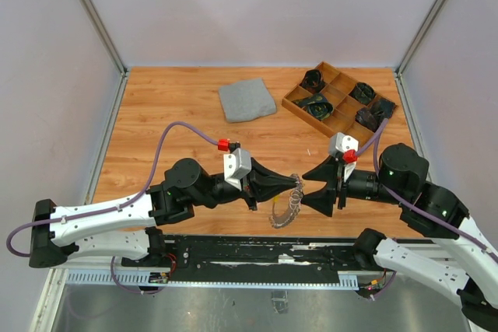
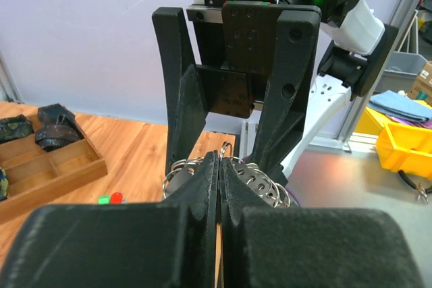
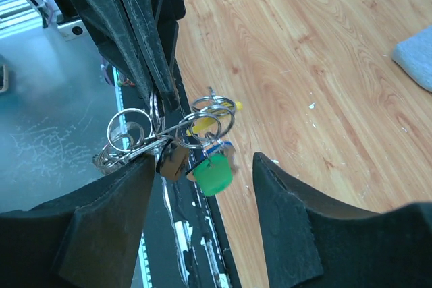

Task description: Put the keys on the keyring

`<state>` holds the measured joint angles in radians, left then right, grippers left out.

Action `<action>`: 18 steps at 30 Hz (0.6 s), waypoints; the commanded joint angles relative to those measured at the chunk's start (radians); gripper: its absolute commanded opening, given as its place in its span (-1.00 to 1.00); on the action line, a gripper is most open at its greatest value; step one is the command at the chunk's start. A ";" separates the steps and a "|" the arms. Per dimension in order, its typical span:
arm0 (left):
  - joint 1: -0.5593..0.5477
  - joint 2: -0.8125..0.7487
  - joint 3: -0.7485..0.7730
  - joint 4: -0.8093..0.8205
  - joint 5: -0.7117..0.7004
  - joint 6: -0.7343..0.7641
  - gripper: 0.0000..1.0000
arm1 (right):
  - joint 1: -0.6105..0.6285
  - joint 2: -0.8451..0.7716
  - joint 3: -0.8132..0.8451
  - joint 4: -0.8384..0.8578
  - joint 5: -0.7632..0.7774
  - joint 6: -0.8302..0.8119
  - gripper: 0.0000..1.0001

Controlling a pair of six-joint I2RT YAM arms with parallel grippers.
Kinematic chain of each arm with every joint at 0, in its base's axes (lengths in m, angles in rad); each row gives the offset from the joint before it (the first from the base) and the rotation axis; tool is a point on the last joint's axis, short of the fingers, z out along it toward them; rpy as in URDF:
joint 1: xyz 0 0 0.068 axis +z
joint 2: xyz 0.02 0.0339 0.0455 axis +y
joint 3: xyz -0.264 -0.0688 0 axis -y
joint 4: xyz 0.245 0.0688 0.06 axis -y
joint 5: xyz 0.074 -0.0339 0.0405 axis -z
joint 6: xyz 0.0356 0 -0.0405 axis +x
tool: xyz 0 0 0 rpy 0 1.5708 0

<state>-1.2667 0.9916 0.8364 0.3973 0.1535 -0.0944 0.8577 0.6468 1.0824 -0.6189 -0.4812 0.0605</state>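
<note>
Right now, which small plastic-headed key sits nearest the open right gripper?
The green-headed key, at the near end of the bunch on the silvery metal keyring; the yellow-headed key and blue-headed key sit beyond it.

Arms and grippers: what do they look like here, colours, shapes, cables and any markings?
The left arm and right arm match: white links between rounded black joints with small green lights. A purple cable loops along each to a red plug at a pale grey wrist camera housing. The left gripper and right gripper have matte black, wedge-shaped fingers. No markings are readable.
</note>
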 commanded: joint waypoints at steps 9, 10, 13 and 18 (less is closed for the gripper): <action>-0.007 -0.028 -0.008 0.100 0.005 -0.005 -0.99 | 0.013 -0.031 -0.020 0.084 0.016 0.048 -0.28; -0.007 -0.028 -0.008 0.101 0.008 -0.005 -0.99 | 0.013 -0.030 -0.021 0.086 0.013 0.049 -0.35; -0.007 -0.027 -0.008 0.106 0.012 -0.007 -0.99 | 0.013 -0.033 -0.021 0.089 0.012 0.050 -0.55; -0.007 -0.027 -0.010 0.103 0.021 -0.005 -0.99 | 0.012 -0.049 -0.008 0.080 0.046 0.041 -0.75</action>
<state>-1.2667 0.9859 0.8352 0.4377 0.1600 -0.0952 0.8577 0.6189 1.0676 -0.5652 -0.4683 0.1051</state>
